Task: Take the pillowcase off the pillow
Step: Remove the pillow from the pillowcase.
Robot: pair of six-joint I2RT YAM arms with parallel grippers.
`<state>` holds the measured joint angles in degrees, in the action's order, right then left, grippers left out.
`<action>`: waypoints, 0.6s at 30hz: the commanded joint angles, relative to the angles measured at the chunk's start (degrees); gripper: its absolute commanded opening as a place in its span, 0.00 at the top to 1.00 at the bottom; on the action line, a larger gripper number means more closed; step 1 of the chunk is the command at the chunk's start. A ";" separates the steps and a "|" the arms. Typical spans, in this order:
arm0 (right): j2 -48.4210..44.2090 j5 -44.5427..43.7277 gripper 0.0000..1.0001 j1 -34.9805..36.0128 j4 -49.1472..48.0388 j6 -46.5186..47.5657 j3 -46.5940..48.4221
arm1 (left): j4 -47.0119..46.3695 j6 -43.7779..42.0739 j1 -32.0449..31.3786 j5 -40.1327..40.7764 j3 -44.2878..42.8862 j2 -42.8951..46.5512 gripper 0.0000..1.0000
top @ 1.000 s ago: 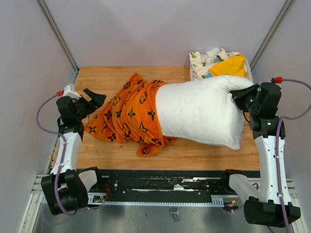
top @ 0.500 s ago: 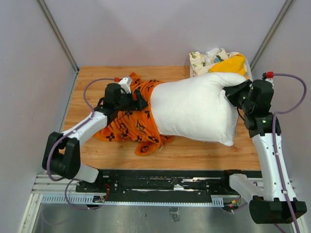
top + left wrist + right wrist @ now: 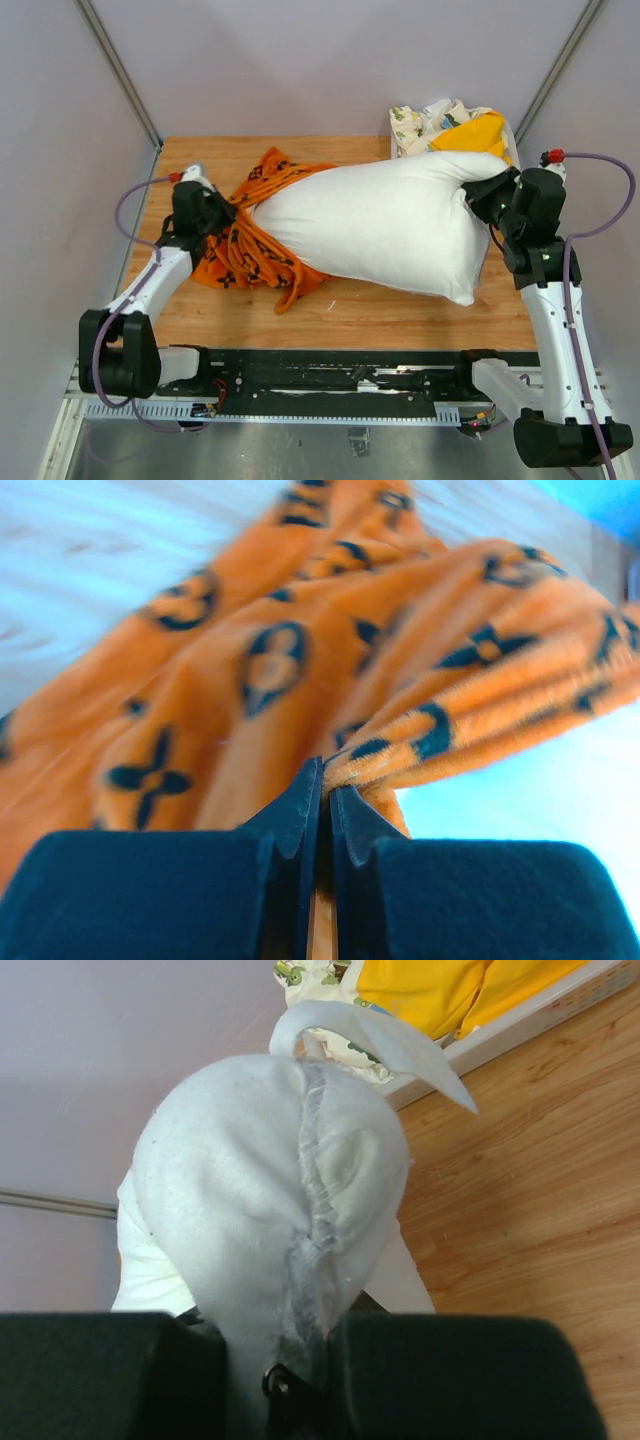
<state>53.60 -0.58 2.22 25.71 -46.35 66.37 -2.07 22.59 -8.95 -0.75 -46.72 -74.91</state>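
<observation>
The white pillow [image 3: 380, 225] lies across the middle of the wooden table, its left end still inside the orange pillowcase [image 3: 250, 255] with black motifs. The case is bunched at the left. My left gripper [image 3: 222, 213] is at the case's bunched edge. In the left wrist view this gripper [image 3: 326, 782] is shut on a fold of the pillowcase [image 3: 300, 660]. My right gripper [image 3: 480, 200] is shut on the pillow's right end, well above the table. In the right wrist view the pillow's seamed corner [image 3: 290, 1190] fills the jaws of the right gripper [image 3: 290, 1355] and hides the fingertips.
A white bin [image 3: 512, 135] at the back right corner holds a floral-print cloth [image 3: 420, 125] and a plain yellow cloth [image 3: 475, 135]. Grey walls close in the table on the left, back and right. The arm bases stand along the near edge.
The left gripper reached in to the pillowcase at the pillow's edge, shut on it and drew it back to the left, baring more of the pillow. The right gripper kept its hold.
</observation>
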 commanded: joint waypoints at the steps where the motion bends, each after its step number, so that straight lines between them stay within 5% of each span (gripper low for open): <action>1: -3.24 -8.81 0.99 -1.01 -4.38 2.22 1.30 | 2.27 8.48 18.83 5.15 8.35 10.00 0.92; 4: -3.85 -8.68 0.99 -1.85 -4.41 1.89 0.98 | -0.39 14.40 27.06 0.94 13.74 17.03 0.89; 7: -3.62 -7.51 0.99 -1.87 -4.72 1.32 0.62 | -1.80 15.90 28.28 0.02 15.36 21.56 0.77; 10: -3.02 -5.77 0.99 -1.87 -5.66 0.78 -0.21 | -9.38 12.34 28.21 -16.55 15.71 22.02 0.21; 11: -2.81 -5.14 0.99 -1.87 -6.08 0.66 -0.45 | -9.73 11.92 28.20 -21.13 14.44 21.05 0.12; 15: -2.11 -3.02 0.99 -1.87 -7.25 -0.21 -0.78 | -7.16 8.97 25.29 -27.84 7.22 19.10 0.01; 18: -2.27 -1.02 0.99 -1.80 -8.97 -2.06 -2.28 | -7.86 3.99 16.98 -21.11 3.39 20.02 0.01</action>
<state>52.38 0.75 1.69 25.74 -46.41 64.93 -5.56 33.10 15.57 -22.06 -37.41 -56.29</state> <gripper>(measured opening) 0.119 0.991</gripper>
